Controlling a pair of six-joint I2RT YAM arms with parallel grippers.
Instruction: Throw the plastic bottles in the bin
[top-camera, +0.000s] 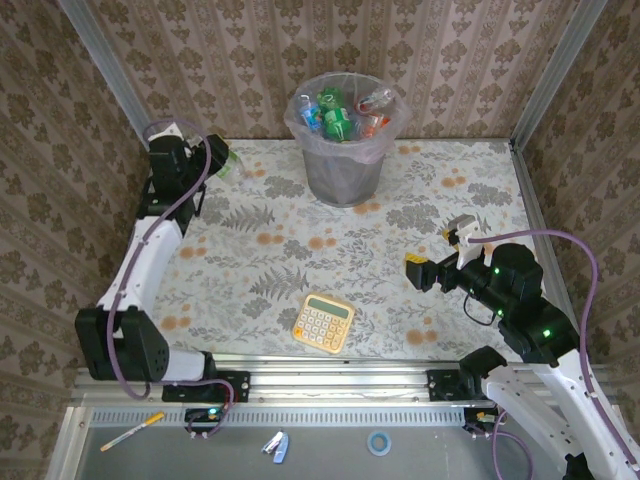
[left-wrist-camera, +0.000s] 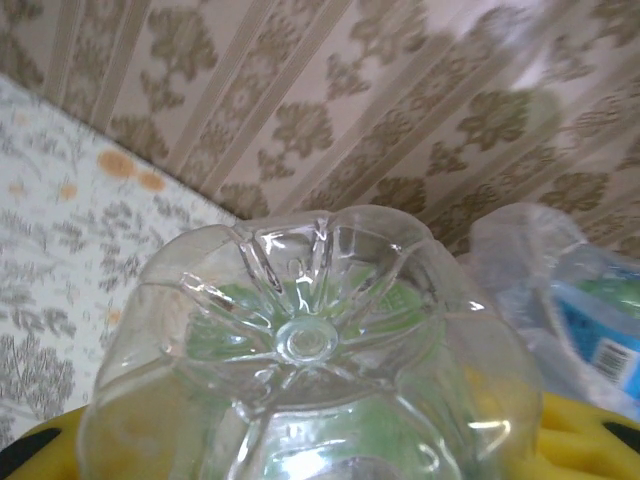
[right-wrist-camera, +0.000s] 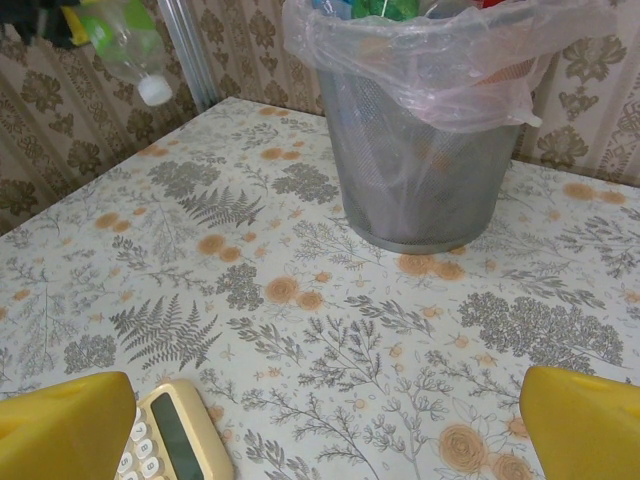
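My left gripper is raised near the back left corner, shut on a clear plastic bottle with a green label. In the left wrist view the bottle's ribbed base faces the camera between the yellow fingers. The right wrist view shows the same bottle in the air, white cap down. The grey bin with its pinkish bag stands at the back centre and holds several bottles. My right gripper hovers open over the right side of the table, well short of the bin.
A yellow calculator lies near the front edge, just left of my right gripper's fingers. Patterned walls close in the table on three sides. The bin's bag and a blue-labelled bottle lie to the right of the held bottle.
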